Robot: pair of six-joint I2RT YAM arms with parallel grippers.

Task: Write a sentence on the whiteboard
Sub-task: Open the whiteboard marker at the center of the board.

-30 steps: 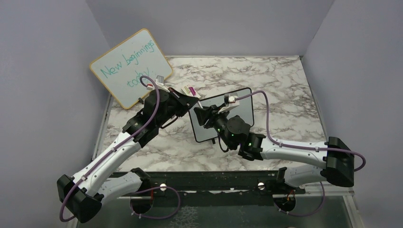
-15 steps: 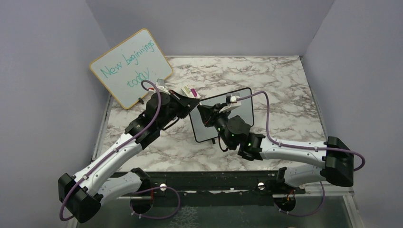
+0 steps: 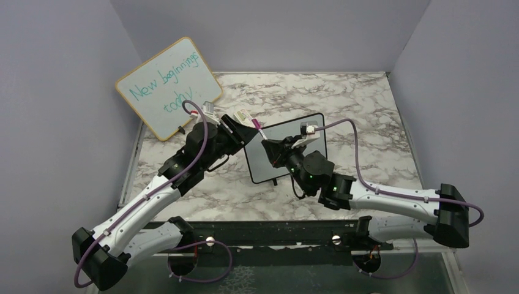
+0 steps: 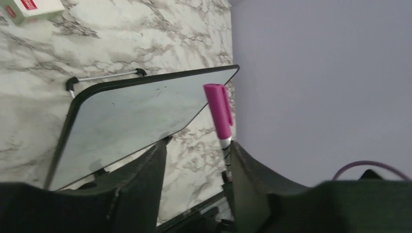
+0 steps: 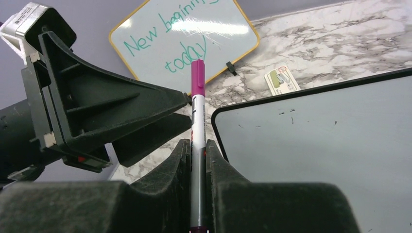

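A marker [image 5: 197,121] with a pale barrel and a magenta cap [image 4: 218,109] stands pinched in my right gripper [image 5: 197,141], cap pointing away from the wrist. My left gripper [image 4: 198,145] is open, and the marker's barrel runs close along the inner face of one finger. From above, both grippers meet at the marker [image 3: 258,127], left gripper [image 3: 245,131] on its left, right gripper [image 3: 268,146] on its right. The black-framed whiteboard [image 3: 275,165] stands just behind them. Its face [image 5: 316,131] carries only a few dark specks. The sentence is on the wood-framed board.
A larger wood-framed board [image 3: 168,86] with teal writing leans in the back left corner. A small white card or box [image 5: 282,80] lies on the marble table [image 3: 367,122] between the two boards. Purple walls close in the left, back and right sides.
My right gripper has shut on the marker, and my left gripper has opened off it. The right arm has shifted to the right.
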